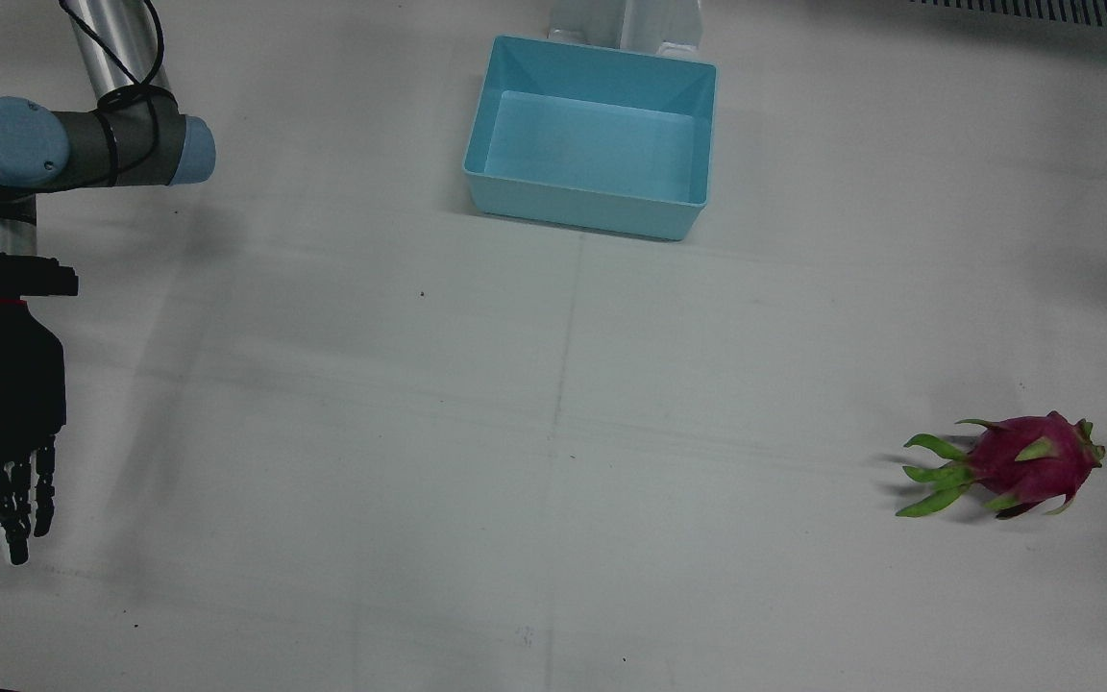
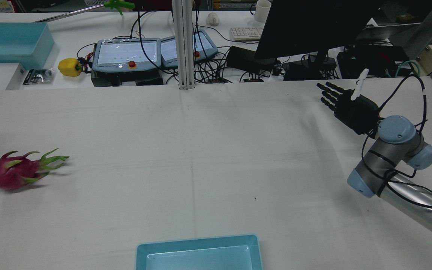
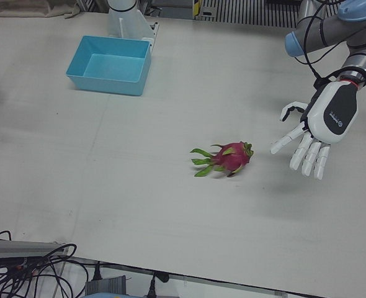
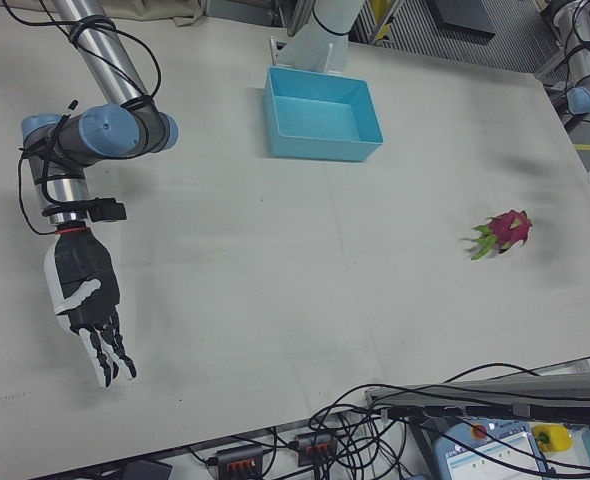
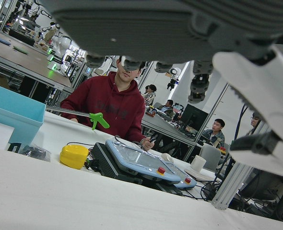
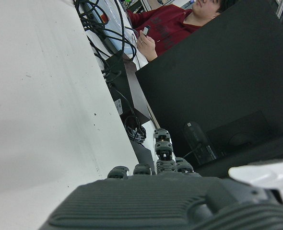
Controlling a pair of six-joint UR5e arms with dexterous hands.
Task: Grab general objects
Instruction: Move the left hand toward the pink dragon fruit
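A pink dragon fruit (image 1: 1015,464) with green scales lies on its side on the white table, also seen in the rear view (image 2: 13,172) and both side views (image 3: 229,158) (image 4: 505,232). My white left hand (image 3: 319,124) hovers just beside it, on its right in the left-front view, open with fingers spread and pointing down, holding nothing. Its underside (image 5: 180,28) fills the top of the left hand view. My black right hand (image 1: 1,432) hangs open far across the table (image 2: 345,103) (image 4: 85,300), empty. Its palm (image 6: 170,201) fills the bottom of the right hand view.
An empty light-blue bin (image 1: 582,216) stands at the table's robot side, in front of a white pedestal. Beyond the far edge are teach pendants (image 2: 126,56), cables, a monitor (image 2: 306,26), a metal post (image 2: 182,45) and a seated person (image 5: 110,105).
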